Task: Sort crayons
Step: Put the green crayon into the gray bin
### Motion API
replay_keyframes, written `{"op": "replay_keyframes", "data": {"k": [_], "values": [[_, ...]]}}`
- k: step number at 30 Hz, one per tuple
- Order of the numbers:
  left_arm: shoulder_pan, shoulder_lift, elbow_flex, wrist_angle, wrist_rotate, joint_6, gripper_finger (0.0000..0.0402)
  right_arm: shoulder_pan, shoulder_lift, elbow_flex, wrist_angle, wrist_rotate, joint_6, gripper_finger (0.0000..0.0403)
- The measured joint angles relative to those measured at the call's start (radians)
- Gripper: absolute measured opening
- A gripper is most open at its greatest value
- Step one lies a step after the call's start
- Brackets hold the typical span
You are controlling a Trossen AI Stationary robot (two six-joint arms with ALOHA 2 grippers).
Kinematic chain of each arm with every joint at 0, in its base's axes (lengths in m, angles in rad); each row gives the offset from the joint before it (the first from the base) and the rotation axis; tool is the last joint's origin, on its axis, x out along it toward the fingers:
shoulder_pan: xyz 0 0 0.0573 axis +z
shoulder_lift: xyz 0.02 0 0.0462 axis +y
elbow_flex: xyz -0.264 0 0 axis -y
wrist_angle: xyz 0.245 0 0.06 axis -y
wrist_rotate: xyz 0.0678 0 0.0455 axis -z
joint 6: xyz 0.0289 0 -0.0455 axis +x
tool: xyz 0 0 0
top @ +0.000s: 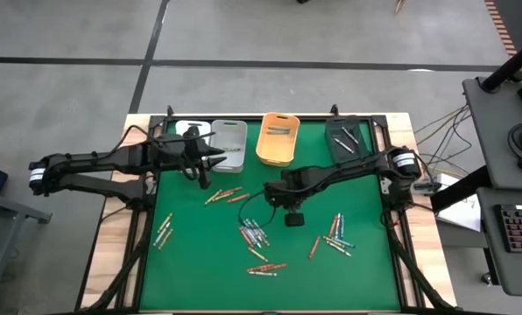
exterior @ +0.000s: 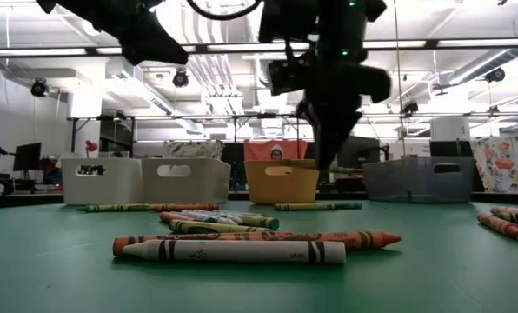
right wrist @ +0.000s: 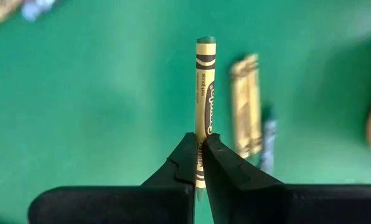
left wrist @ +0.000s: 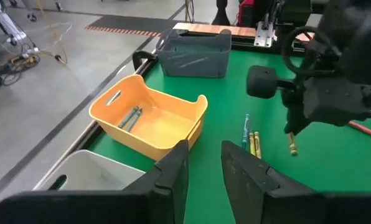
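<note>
The right end effector [right wrist: 200, 152] was clenched on a single crayon [right wrist: 204, 93], a thin paper-wrapped stick with a yellow-green label, black bands and a dark green flat tip. The two dark, tapering fingers pinched it near one end, so most of its length stuck out past them. In the overhead view this end effector [top: 272, 194] hung over the middle of the green bench [top: 200, 262], a little toward the far edge. The low view showed the crayon held clear of the felt-like surface.

The left end effector [left wrist: 203, 163] sat near the far left part of the bench, just beside the grey bin [top: 229, 144]. Its fingers stood a little apart with nothing between them.

Four rectangular plastic bins with rounded corners and slotted handles lined the far edge: a white bin [top: 191, 131] nearest the left corner, then the grey one, an orange bin [top: 276, 138] and a black bin [top: 346, 138] toward the right corner. The orange bin held a couple of grey sticks and the black bin held a few more.

The other crayons [top: 254, 234] lay flat in loose groups across the bench: a small bunch near the left edge, a few orange and yellow ones behind the centre, a mixed cluster at the centre, another toward the right edge, and some close to the near edge. In the low view a white stick [exterior: 233, 251] lay nearest, touching an orange one [exterior: 328, 238] behind it.
</note>
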Motion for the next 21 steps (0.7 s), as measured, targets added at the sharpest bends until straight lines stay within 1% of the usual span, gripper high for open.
{"op": "replay_keyframes", "data": {"k": [5, 9, 11, 13, 16, 21], "values": [[0.001, -0.027, 0.000, -0.004, -0.004, 0.024, 0.0078, -0.064, -0.022, 0.071, 0.118, -0.001, -0.087, 0.0011], [0.000, -0.076, 0.000, -0.017, -0.097, 0.053, 0.0078, -0.117, -0.017, 0.109, 0.256, -0.007, -0.175, 0.0011], [0.001, -0.108, 0.000, -0.021, -0.145, 0.069, 0.0078, -0.148, -0.016, 0.131, 0.329, -0.041, -0.213, 0.0011], [0.001, -0.145, 0.000, -0.028, -0.169, 0.083, 0.0078, -0.184, -0.013, 0.147, 0.397, -0.074, -0.236, 0.0011], [0.001, -0.199, 0.000, -0.027, -0.172, 0.098, 0.0078, -0.233, 0.004, 0.153, 0.498, -0.105, -0.275, 0.0011], [0.001, -0.267, 0.000, -0.040, -0.172, 0.099, 0.0078, -0.298, 0.038, 0.182, 0.610, -0.124, -0.312, 0.0011]]}}
